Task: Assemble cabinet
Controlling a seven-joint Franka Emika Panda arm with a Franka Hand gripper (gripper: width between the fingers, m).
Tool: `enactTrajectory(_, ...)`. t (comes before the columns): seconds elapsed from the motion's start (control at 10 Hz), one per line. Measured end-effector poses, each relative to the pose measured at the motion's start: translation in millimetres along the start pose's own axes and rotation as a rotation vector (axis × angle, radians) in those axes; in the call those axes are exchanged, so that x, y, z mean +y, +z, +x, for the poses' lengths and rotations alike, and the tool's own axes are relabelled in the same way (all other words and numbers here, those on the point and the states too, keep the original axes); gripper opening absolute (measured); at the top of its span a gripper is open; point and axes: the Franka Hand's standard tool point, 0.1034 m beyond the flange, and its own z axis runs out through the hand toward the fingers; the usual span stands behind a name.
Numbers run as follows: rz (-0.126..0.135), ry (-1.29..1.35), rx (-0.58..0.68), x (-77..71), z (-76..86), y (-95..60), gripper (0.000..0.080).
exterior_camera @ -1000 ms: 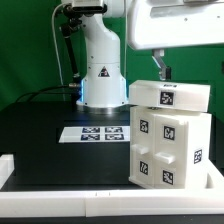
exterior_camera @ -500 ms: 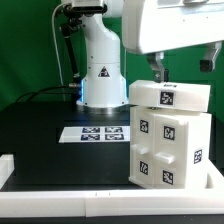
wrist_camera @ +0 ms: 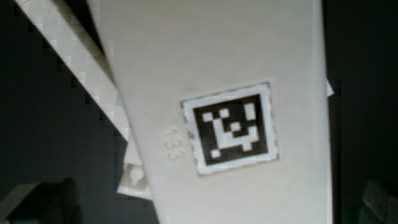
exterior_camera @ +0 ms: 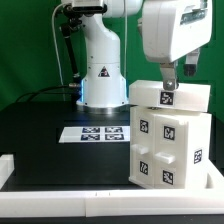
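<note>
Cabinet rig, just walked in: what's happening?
The Panda's gripper hangs over the top slab of the white cabinet, which stands at the exterior view's right on the black table. The wrist view shows a tagged white panel up close. The open fingers grip nothing. The marker board lies beside the cabinet, untouched.

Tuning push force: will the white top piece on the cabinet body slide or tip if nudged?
Probably stiff: the top piece looks like thick moulded plastic. Likely slides readily, smooth plastic on the smooth cabinet body. Tipping seems unlikely: it lies flat and low.
</note>
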Motion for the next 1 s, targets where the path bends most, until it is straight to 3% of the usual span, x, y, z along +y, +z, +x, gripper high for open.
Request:
enactTrajectory(0.2,0.007,-0.061,-0.006,-1.9,-5.1,6.2,0.0797)
enactTrajectory(0.7,-0.005,-0.045,-0.001,-1.8,-10.8,17.3,0.0797)
enactTrajectory(0.9,-0.004,-0.041,-0.002,-1.5,-13.2,18.9,0.0565)
enactTrajectory(1.0,-0.004,-0.041,-0.002,-1.4,-13.3,18.9,0.0565)
